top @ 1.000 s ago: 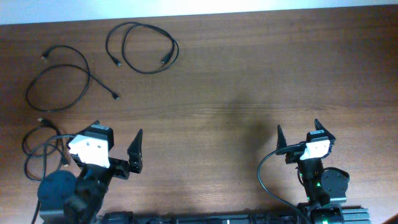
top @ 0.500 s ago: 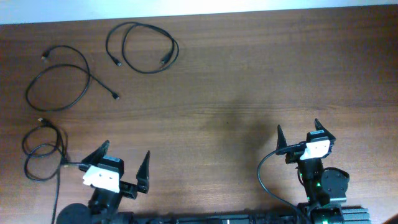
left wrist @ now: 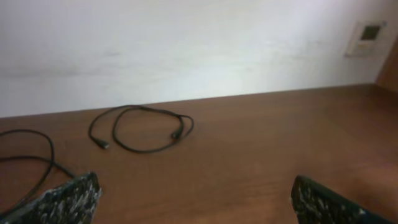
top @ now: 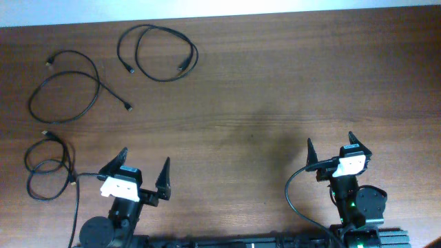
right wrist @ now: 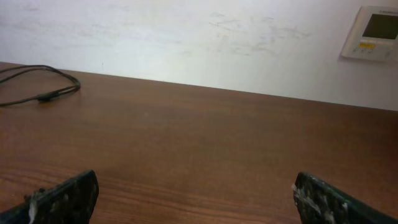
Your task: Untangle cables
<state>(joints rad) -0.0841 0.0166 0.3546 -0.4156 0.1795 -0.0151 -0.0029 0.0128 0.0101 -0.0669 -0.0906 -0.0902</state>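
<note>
Three cables lie apart at the counter's left side: back loop, second cable nearer, and third cable just beside the left gripper. Overhead shows no cable crossing another. Both jaws are wide and empty, and the right gripper is well apart from all cables. Untangling looks finished. The only next move is settling the left arm into its rest pose, like the right.
</note>
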